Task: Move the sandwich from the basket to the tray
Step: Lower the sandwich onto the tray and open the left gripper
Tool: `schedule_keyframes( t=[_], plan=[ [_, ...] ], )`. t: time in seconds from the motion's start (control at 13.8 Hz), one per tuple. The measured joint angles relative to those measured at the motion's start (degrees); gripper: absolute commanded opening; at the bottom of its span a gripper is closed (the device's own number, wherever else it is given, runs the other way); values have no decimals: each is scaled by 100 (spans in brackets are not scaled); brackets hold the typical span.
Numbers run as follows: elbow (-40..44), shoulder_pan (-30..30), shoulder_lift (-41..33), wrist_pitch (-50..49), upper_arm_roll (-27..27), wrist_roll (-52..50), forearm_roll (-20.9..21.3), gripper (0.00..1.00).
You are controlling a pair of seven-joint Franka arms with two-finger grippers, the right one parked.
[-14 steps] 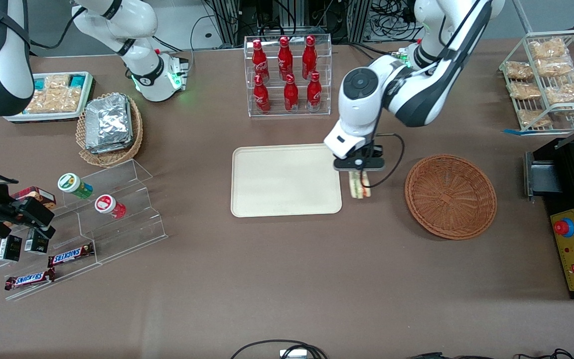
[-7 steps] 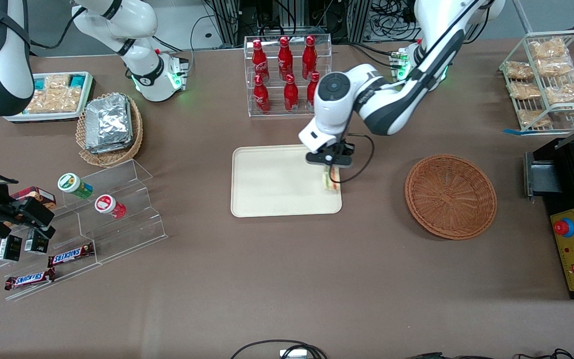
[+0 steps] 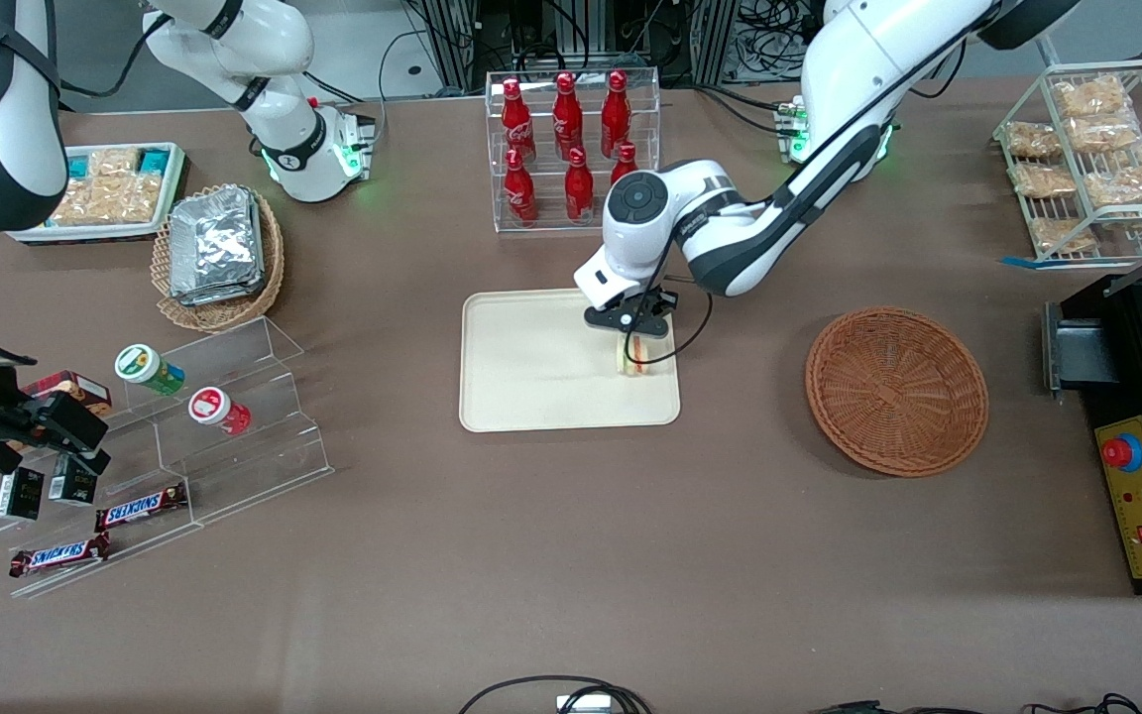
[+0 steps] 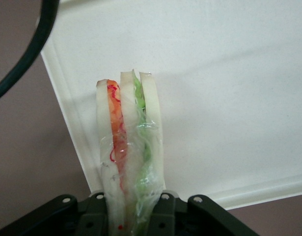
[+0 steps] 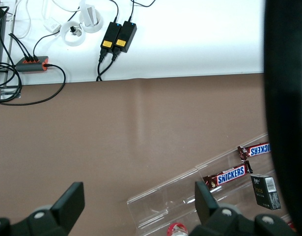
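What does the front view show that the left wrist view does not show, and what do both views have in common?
Only the front view shows the basket, empty, lying toward the working arm's end of the table, and the rack of red bottles. Only the left wrist view shows the sandwich's layers close up: pale bread with orange-red and green filling. Both show the gripper shut on the sandwich above the tray.

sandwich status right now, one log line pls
phase: lowering onto tray | gripper: shut on sandwich, over tray edge nearest basket | sandwich: not yet released | basket: holds nothing
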Motion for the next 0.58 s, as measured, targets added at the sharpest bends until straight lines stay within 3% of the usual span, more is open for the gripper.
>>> schedule_keyframes(
  t=[0.29, 0.36, 0.51, 0.58],
  plan=[
    [21, -75, 234, 4, 1, -376, 335, 0],
    [29, -77, 292, 4, 1, -484, 431, 5],
    [48, -77, 389, 4, 2, -616, 507, 52],
    [62, -77, 415, 4, 2, -642, 517, 68]
  ],
)
